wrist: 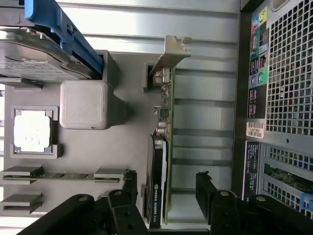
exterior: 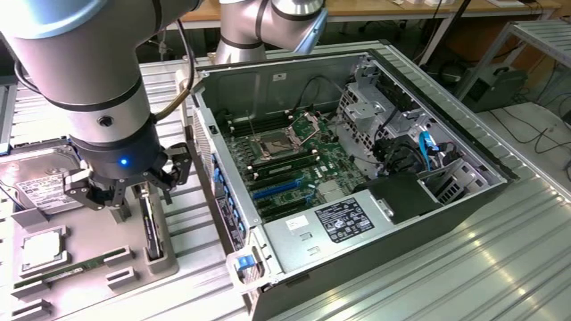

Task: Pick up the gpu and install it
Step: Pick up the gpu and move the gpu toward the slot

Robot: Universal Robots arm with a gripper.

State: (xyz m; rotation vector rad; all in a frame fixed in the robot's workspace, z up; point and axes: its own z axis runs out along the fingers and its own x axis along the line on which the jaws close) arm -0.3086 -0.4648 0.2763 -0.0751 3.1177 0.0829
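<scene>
**gpu not yet picked, nothing installed**

The gripper (exterior: 143, 204) is being held over the grey parts holder (exterior: 165, 267), just outside the PC case (exterior: 267, 281) on the exterior view's left. The jaws are being kept spread wide. In the wrist view the gpu (wrist: 161, 147) is being approached from above by the fingers (wrist: 131, 188), one to each side of the card, with a gap showing on both sides. Nothing is being pinched.

The gpu is being carried by the holder alone. It is standing on its long edge in a slot beside the case, with its silver bracket (wrist: 175, 51) at the end far from the gripper.

Inside the case, the blue expansion slots (exterior: 275, 192) on the motherboard (exterior: 308, 167) are being left unoccupied.

Judged status: the approach is still under way. Grasp, lift, transfer into the case and seating are all outstanding.
</scene>
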